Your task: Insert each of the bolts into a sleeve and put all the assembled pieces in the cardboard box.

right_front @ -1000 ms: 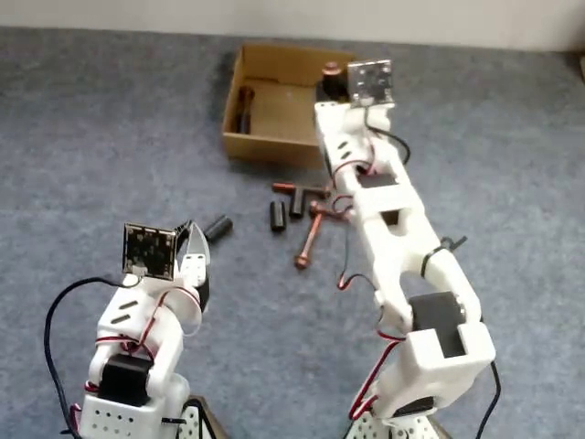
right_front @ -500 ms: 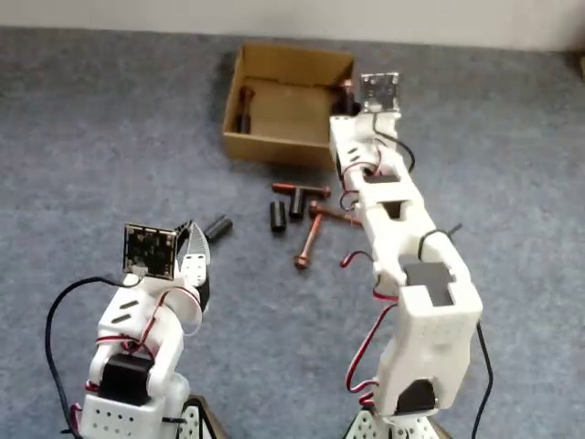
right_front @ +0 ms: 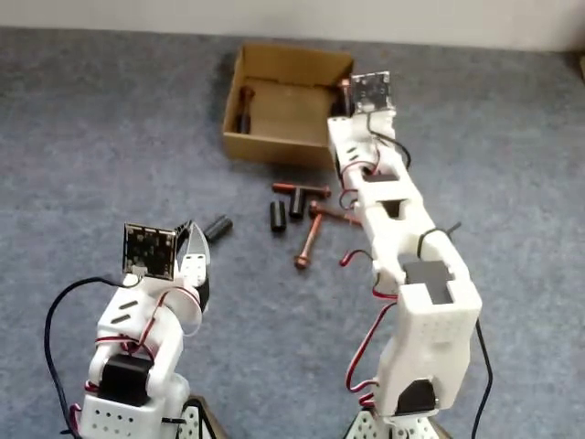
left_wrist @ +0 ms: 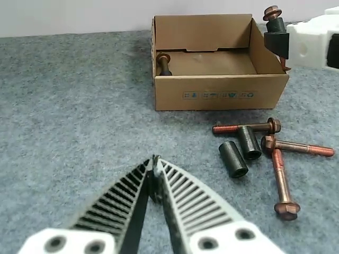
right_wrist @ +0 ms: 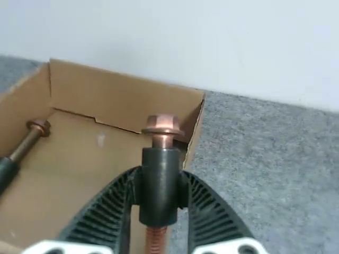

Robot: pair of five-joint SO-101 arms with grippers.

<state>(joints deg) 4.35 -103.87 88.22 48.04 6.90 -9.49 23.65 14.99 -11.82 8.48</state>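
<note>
The cardboard box (right_front: 291, 57) stands at the far middle of the carpet. One assembled bolt and sleeve (right_front: 245, 108) lies against its left wall. My right gripper (right_wrist: 159, 182) is shut on a black sleeve with a copper bolt (right_wrist: 162, 128) through it. It holds the piece upright over the box's right wall (right_front: 345, 91). Three loose bolts (right_front: 308, 240) and two sleeves (right_front: 277, 216) lie in front of the box. A third sleeve (right_front: 217, 227) lies near my left gripper (left_wrist: 154, 164), which is shut and empty, low over the carpet.
Grey carpet covers the whole table. A pale wall runs behind the box (right_wrist: 127, 90). The right arm (right_front: 393, 229) stretches beside the loose bolts, with red wires (right_front: 352, 256) hanging close to them.
The right arm has come down, lowering the assembled piece near the box's right wall. The left arm has not moved.
</note>
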